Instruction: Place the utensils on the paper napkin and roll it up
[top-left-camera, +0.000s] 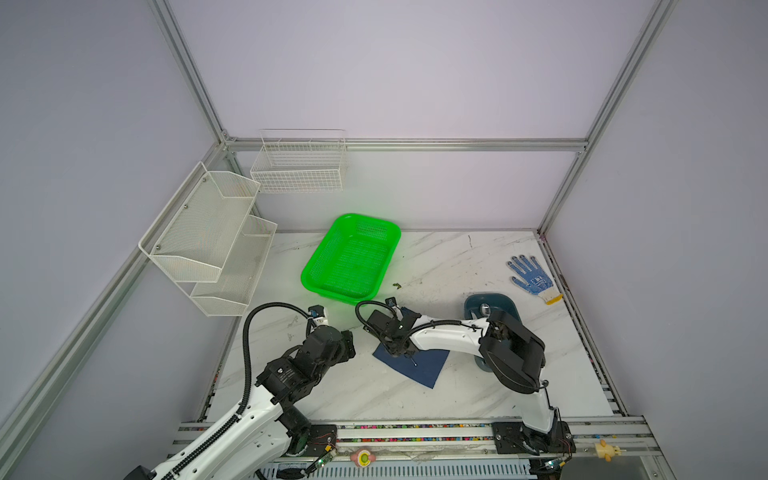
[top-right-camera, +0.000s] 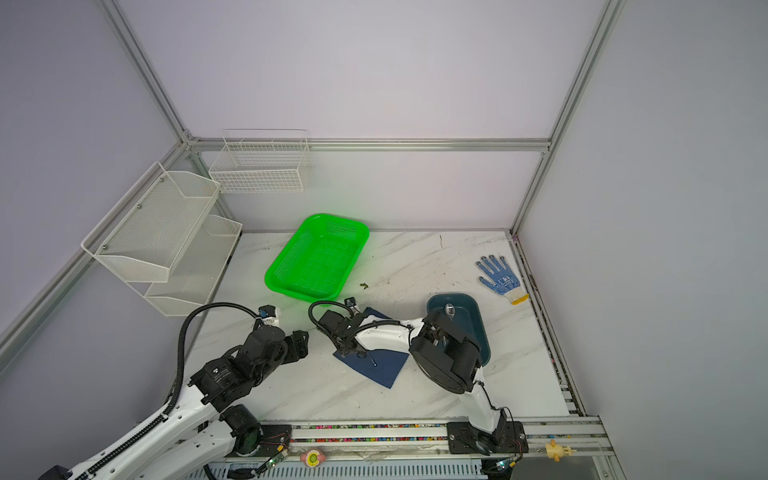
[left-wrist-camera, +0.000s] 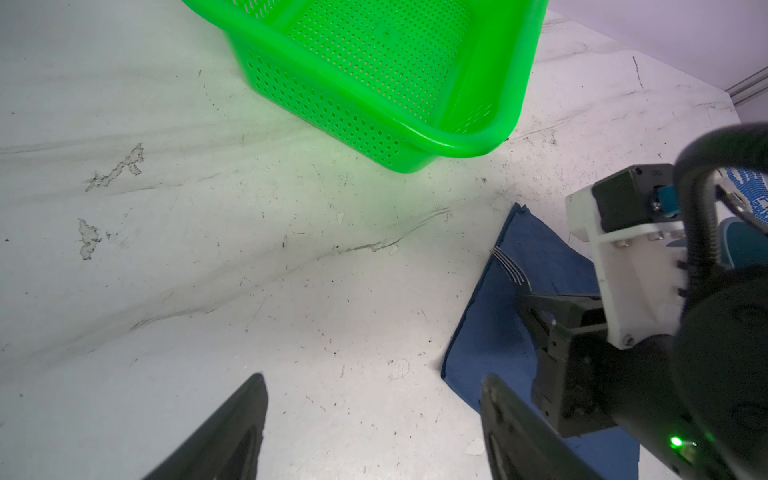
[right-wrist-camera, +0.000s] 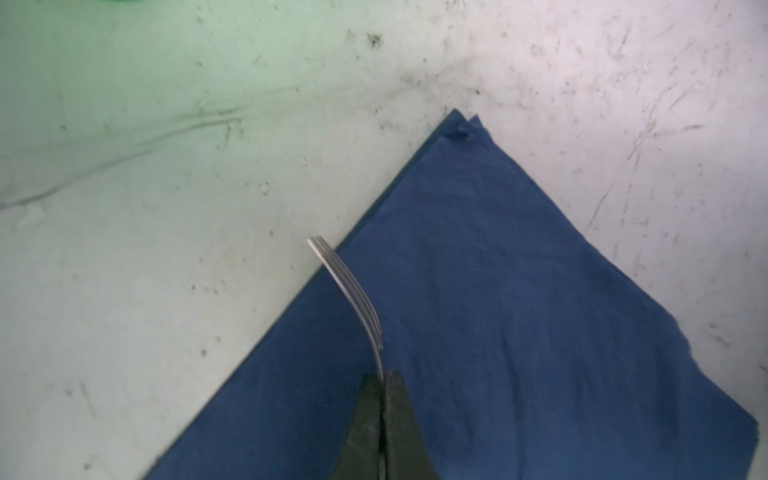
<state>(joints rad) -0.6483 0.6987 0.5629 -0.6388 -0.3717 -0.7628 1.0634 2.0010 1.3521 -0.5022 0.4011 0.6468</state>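
On a white marble-look bench (top-left-camera: 457, 257) lies a dark navy paper napkin (top-left-camera: 432, 370), over which the right gripper (right-wrist-camera: 384, 374) clamps a slim silver metal fork (right-wrist-camera: 353, 291) by its neck, seemingly to lay it down, while the left gripper (left-wrist-camera: 374, 376) hovers open nearby.

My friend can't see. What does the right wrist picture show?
The right end effector pinches a silver fork, its tines curving over the edge of a dark blue napkin. The napkin lies on a scuffed white table.

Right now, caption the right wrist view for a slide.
Right hand shut on a fork over the navy napkin.
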